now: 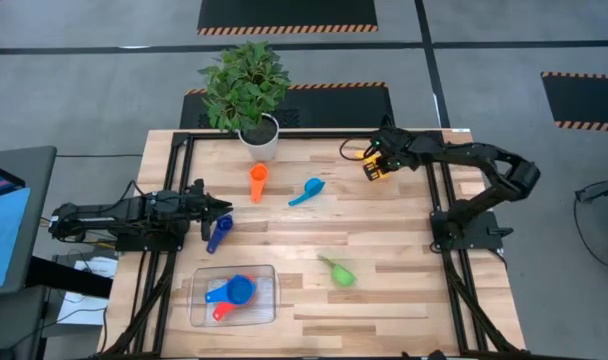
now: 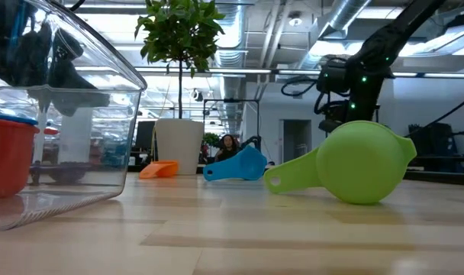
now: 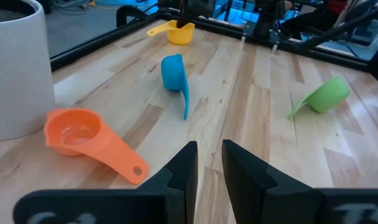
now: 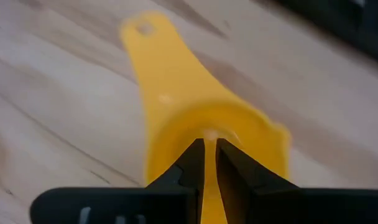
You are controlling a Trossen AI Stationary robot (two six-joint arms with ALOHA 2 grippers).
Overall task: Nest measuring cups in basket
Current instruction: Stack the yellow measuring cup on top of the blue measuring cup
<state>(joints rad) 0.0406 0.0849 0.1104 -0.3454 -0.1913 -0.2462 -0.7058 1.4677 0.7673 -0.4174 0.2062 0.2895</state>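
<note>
The yellow measuring cup (image 4: 176, 93) lies near the table's far right corner (image 1: 356, 153). My right gripper (image 4: 211, 146) points down just above its bowl, fingers almost together; I see no contact. My left gripper (image 3: 209, 149) waits at the table's left (image 1: 227, 210), fingers nearly together and holding nothing, beside a dark blue cup (image 1: 219, 233). On the wood lie an orange cup (image 1: 258, 182), a light blue cup (image 1: 306, 192) and a green cup (image 1: 339, 272). The clear basket (image 1: 196, 300), near the front edge, holds a blue cup (image 1: 240, 290) and a red one (image 1: 222, 311).
A white plant pot (image 1: 260, 135) with a leafy plant stands at the table's far edge, behind the orange cup. Black frame rails (image 1: 174, 180) run along the table's left, far and right sides. Bare wood lies between the green cup and the basket.
</note>
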